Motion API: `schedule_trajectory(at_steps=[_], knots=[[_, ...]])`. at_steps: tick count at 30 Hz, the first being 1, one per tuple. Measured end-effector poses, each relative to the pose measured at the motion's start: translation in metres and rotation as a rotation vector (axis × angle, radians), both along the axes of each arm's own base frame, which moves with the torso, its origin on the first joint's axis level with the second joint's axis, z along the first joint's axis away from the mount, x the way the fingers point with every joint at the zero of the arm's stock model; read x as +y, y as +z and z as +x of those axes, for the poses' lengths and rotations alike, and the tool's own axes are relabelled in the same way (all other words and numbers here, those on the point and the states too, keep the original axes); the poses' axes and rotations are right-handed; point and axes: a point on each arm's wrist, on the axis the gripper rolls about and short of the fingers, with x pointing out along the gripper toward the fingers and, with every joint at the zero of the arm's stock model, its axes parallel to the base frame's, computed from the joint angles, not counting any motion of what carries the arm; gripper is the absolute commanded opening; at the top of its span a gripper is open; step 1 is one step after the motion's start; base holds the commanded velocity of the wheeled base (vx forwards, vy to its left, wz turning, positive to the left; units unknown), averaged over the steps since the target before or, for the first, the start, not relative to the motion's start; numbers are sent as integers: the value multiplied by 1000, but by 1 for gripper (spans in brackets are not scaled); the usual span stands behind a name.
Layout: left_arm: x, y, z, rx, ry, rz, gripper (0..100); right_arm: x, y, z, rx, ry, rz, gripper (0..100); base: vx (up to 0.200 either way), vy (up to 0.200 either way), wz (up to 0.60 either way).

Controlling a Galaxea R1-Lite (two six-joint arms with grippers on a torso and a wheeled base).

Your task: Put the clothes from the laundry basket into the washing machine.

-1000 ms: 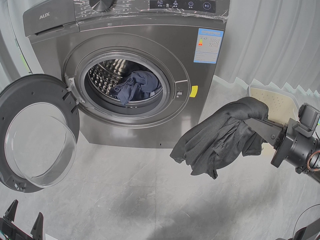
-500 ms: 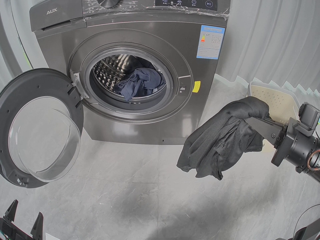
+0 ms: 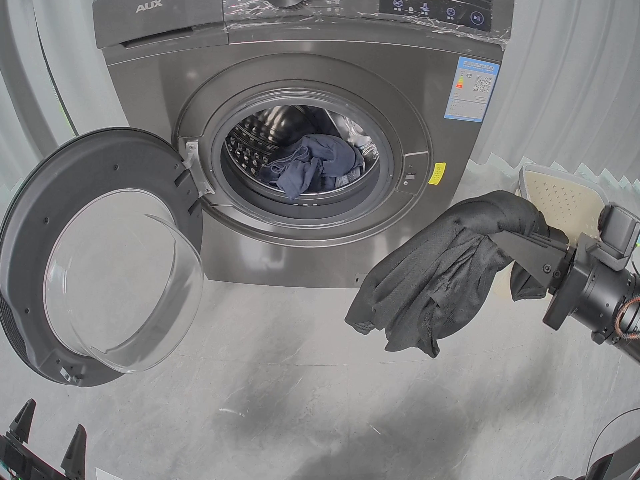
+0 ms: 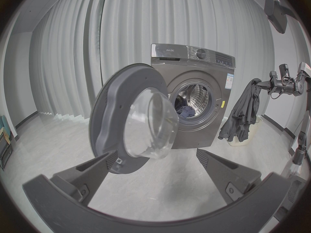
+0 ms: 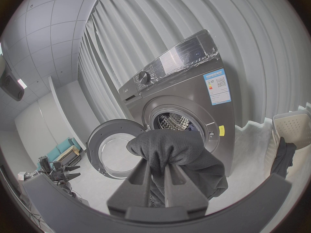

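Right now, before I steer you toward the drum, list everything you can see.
Washing machine: one, grey, straight ahead.
Door: one, grey with a clear window, swung open on the left.
Navy garment: one, dark blue, lying in the drum.
Black garments: two, one hanging from the right gripper, right of the machine's opening, one draped over the laundry basket's edge.
Laundry basket: one, cream, on the floor right of the machine.
Curtain: pale grey, behind the machine.
Floor: grey tiles.
Left gripper: open, empty, low on the left.
Right gripper: shut on one black garment.
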Motion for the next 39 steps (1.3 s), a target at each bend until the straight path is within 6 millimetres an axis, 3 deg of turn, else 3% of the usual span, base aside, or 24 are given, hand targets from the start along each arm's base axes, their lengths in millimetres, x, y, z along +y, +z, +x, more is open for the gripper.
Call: schedule_trajectory(at_steps=[16, 25, 39], knots=[[0, 0, 0, 0, 0, 4, 100, 1, -3, 1, 11, -1, -7, 0, 0, 0, 0], [0, 0, 0, 0, 0, 1, 100, 1, -3, 1, 13, 0, -9, 0, 0, -200, 0], [0, 0, 0, -2, 7, 13, 100, 11, -7, 7, 27, 14, -16, 0, 0, 0, 0]])
